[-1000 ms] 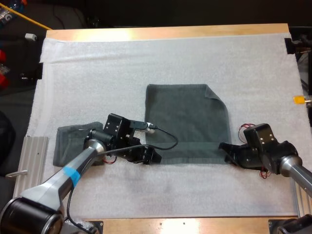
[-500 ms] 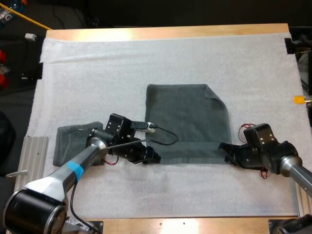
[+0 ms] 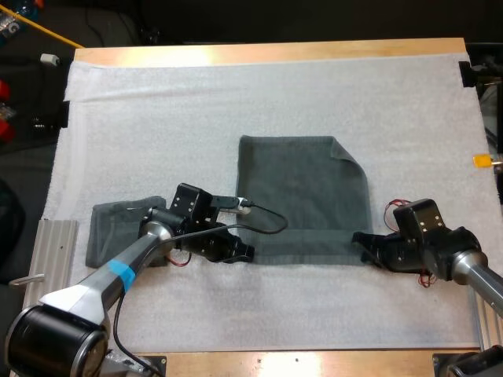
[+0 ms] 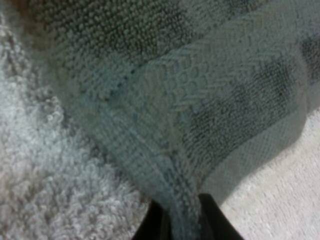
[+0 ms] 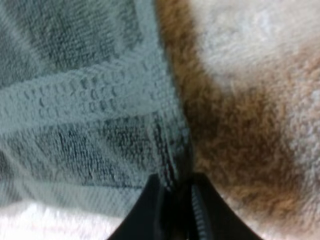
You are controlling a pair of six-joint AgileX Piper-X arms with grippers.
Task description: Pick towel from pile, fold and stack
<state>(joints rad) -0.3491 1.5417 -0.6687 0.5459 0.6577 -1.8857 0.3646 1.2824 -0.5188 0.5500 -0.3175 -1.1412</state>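
Note:
A dark grey-green towel (image 3: pixel 306 196) lies spread flat in the middle of the white mat, its far right corner turned over. My left gripper (image 3: pixel 245 252) is at the towel's near left corner and shut on that corner; the towel's hem (image 4: pixel 170 180) runs between the two black fingertips (image 4: pixel 150 225). My right gripper (image 3: pixel 363 239) is at the near right corner, shut on the towel's edge (image 5: pixel 170 150). A folded towel (image 3: pixel 118 232) lies at the left of the mat, partly under my left arm.
The white mat (image 3: pixel 267 102) covers most of the wooden table (image 3: pixel 275 51). A ribbed metal plate (image 3: pixel 51 259) lies at the mat's left near edge. Bare mat runs along the far side and in front of the towel.
My left gripper has shut on the towel's near left corner and slid slightly left. The right gripper has kept its hold and place.

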